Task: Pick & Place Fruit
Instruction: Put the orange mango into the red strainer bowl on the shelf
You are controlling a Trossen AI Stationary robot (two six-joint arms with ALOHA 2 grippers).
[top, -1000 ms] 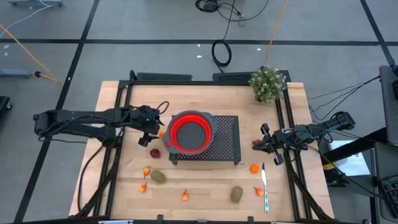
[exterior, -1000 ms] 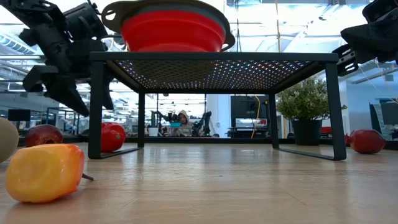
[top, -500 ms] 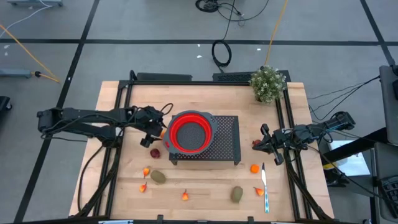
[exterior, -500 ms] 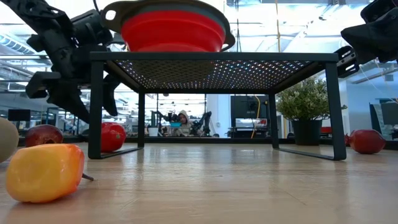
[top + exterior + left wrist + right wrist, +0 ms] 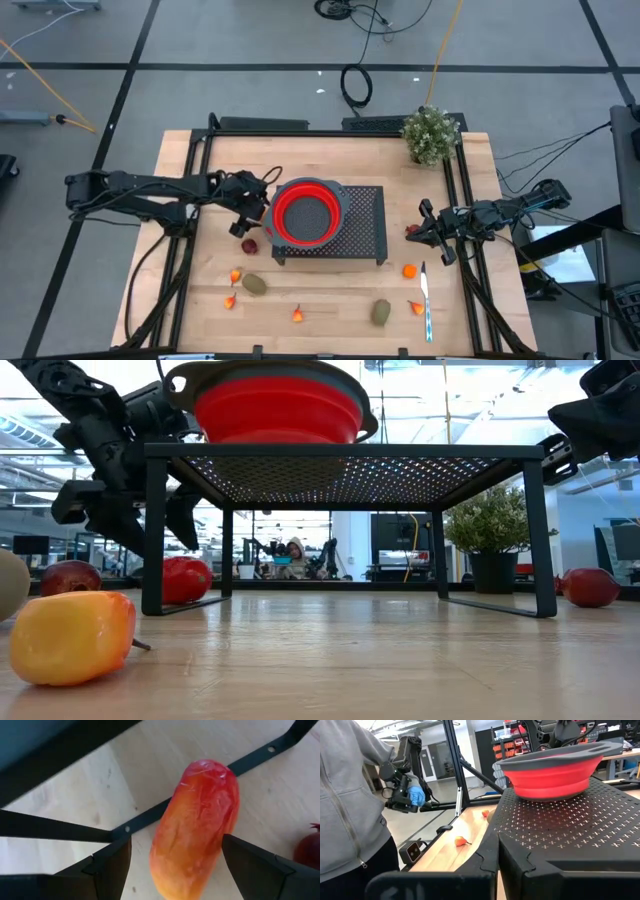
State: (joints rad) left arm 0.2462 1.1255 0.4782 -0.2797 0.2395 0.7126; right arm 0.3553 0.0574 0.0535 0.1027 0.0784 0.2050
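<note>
Here, left gripper (image 5: 172,862), fingers apart, straddles long orange fruit (image 5: 197,827) beside rack's (image 5: 365,230) left edge; best centre, descend, close gently. Right gripper (image 5: 432,232) waits shut, right side.

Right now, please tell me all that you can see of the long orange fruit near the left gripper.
The long orange fruit is an elongated oval toy, orange blending to red, with a glossy, slightly wrinkled plastic-looking skin. It lies flat on the wooden table, across the black foot bar of the metal stand, at the stand's left side below the red bowl. The left gripper is open with one finger at each side of it; contact cannot be confirmed.
</note>
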